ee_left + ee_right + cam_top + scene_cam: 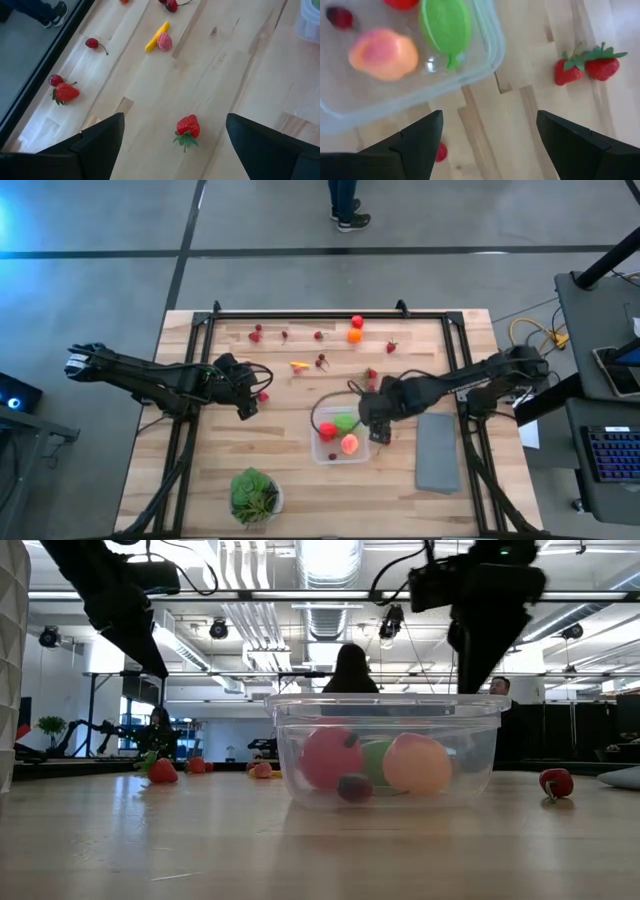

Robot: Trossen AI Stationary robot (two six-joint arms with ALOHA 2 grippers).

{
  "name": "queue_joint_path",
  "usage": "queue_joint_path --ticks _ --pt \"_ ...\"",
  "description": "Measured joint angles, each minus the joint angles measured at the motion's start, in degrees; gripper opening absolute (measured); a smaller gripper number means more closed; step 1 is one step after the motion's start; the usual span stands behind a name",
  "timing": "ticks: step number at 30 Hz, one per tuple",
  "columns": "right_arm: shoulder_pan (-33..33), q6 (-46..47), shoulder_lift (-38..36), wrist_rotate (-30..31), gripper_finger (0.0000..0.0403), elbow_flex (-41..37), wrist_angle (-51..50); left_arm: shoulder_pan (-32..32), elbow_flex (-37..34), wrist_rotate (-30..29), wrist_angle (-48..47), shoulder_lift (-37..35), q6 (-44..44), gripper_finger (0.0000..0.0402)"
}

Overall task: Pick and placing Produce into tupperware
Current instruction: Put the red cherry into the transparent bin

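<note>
The clear tupperware (pixel 322 452) sits near the table's middle and holds a red piece, a lime-green piece (pixel 445 24), a peach-orange piece (pixel 382 53) and a small dark cherry (pixel 354 786). My right gripper (pixel 379 430) (pixel 489 120) hovers open just right of the tupperware's right rim. My left gripper (pixel 247 402) (pixel 174 131) is open over the table's left part, with a red strawberry (pixel 188 127) lying on the wood between and just beyond its fingers. More produce is scattered toward the far edge: berries (pixel 257 333), an orange piece (pixel 355 335) and a yellow piece (pixel 157 36).
A leafy plant in a white bowl (pixel 255 495) stands near the near edge, and a flat grey slab (pixel 437 452) lies right of the tupperware. Two strawberries (pixel 585 67) lie beyond my right gripper. Black frame rails (pixel 300 313) border the table. A person's feet (pixel 347 210) show beyond the far edge.
</note>
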Motion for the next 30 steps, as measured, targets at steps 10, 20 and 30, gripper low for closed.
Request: queue_joint_path --ticks 10,20,30 --pt "9.2 5.1 -0.4 1.1 0.0302 -7.2 0.3 0.0 -0.2 0.0 -0.1 0.0 0.2 0.0334" --pt "10.8 5.1 -0.4 -4.4 0.0299 -11.7 9.9 0.0 -0.2 0.0 0.2 0.0 -0.1 0.0334" --pt "10.7 4.8 0.4 -4.9 0.0297 -16.4 16.1 0.0 -0.2 0.0 1.3 0.0 -0.2 0.0334"
